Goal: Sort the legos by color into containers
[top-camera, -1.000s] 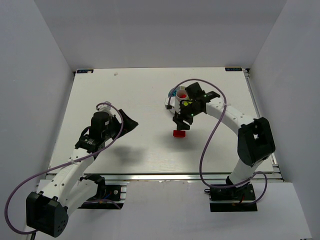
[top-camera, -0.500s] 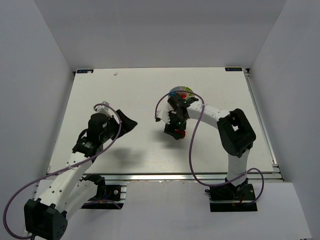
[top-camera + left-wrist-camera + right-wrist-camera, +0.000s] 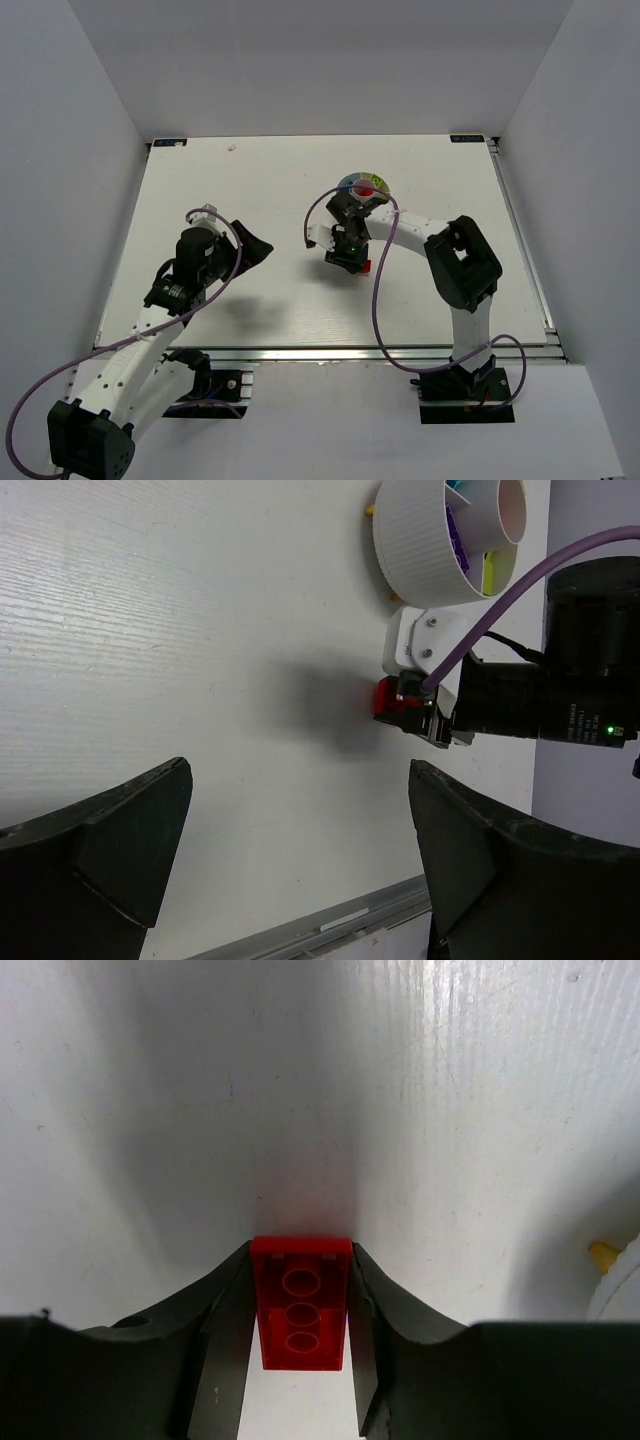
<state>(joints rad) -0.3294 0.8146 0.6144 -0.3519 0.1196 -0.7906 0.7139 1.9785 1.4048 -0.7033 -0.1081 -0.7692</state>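
Observation:
A red lego (image 3: 300, 1305), underside up, lies on the white table between my right gripper's (image 3: 300, 1252) fingers, which press on both of its long sides. From above, that gripper (image 3: 348, 258) points down at the red lego (image 3: 364, 266), just in front of the round white dish (image 3: 362, 184). The dish's containers hold purple (image 3: 455, 540) and lime (image 3: 487, 575) legos. My left gripper (image 3: 300, 780) hovers wide open over bare table to the left, holding nothing, and it looks toward the red lego (image 3: 388, 695).
A small yellow bit (image 3: 603, 1253) sits at the foot of the dish wall (image 3: 420, 535). The right arm's purple cable (image 3: 378, 270) loops over the table near the dish. The table's front rail (image 3: 380, 910) runs below the left gripper.
The right gripper came down onto the red lego, and its fingers closed on the lego's sides. The dish is still partly hidden from above. The left arm barely moved.

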